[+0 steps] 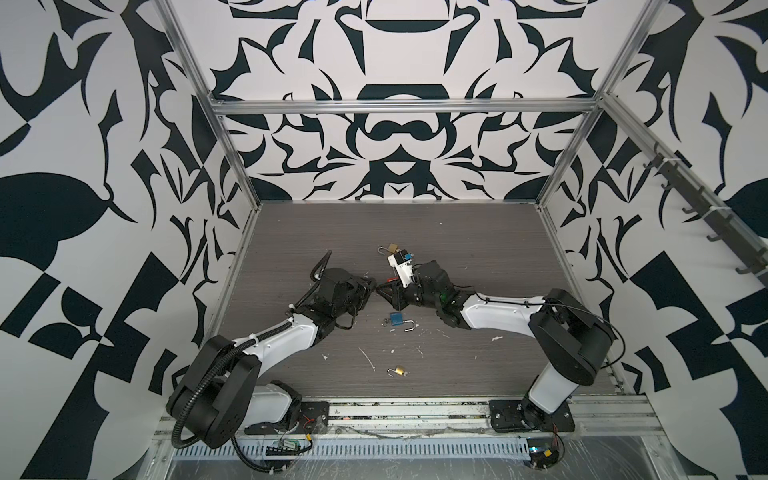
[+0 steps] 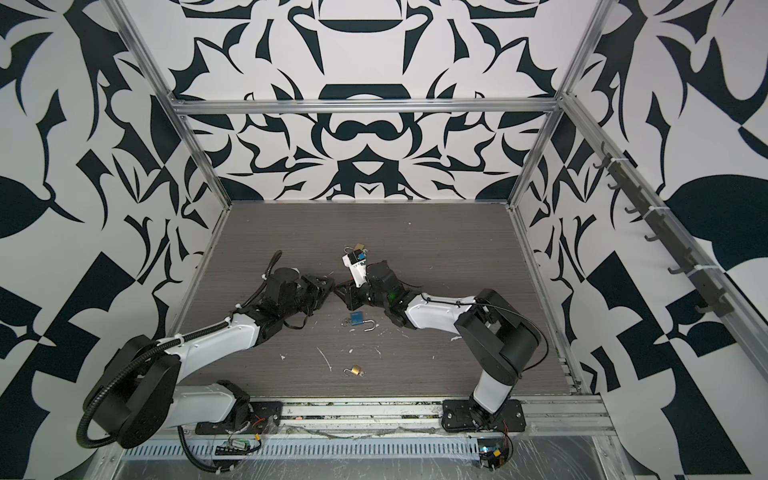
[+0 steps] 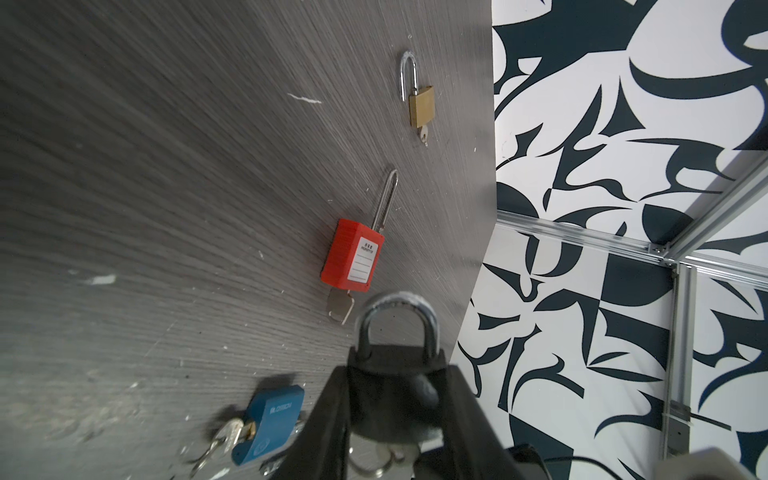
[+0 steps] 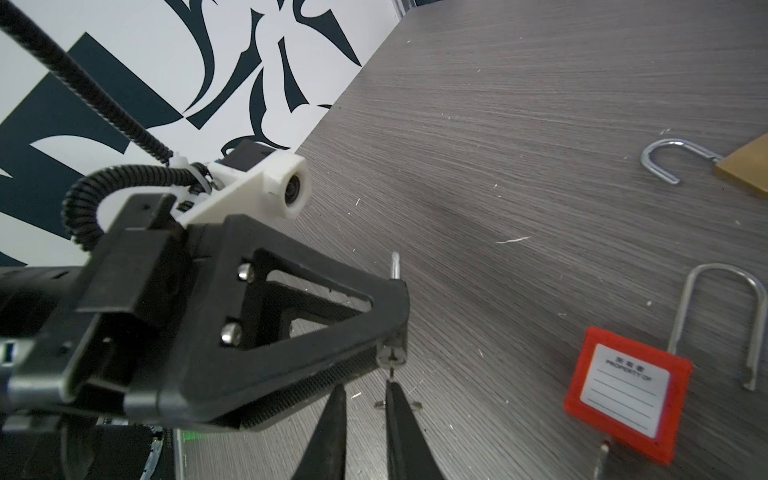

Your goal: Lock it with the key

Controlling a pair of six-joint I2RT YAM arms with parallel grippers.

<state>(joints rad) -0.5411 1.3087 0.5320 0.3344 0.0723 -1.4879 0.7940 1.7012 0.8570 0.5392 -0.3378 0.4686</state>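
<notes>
black padlock point(image 3: 388, 365) is held over the middle of the counter point(image 1: 478, 257), its body clamped between the left fingers point(image 3: 324, 415) and its shackle pointing away from the right fingers. key point(image 4: 392, 371) sticks out of the keyhole end. right fingers point(image 4: 401, 436) stand at the key with a narrow gap between them; whether they grip it cannot be told. lying on the counter, shackles open: red padlock point(image 3: 353, 259), blue padlock point(image 1: 397, 319), far brass padlock point(image 3: 422, 106), near brass padlock point(image 1: 399, 370).
</notes>
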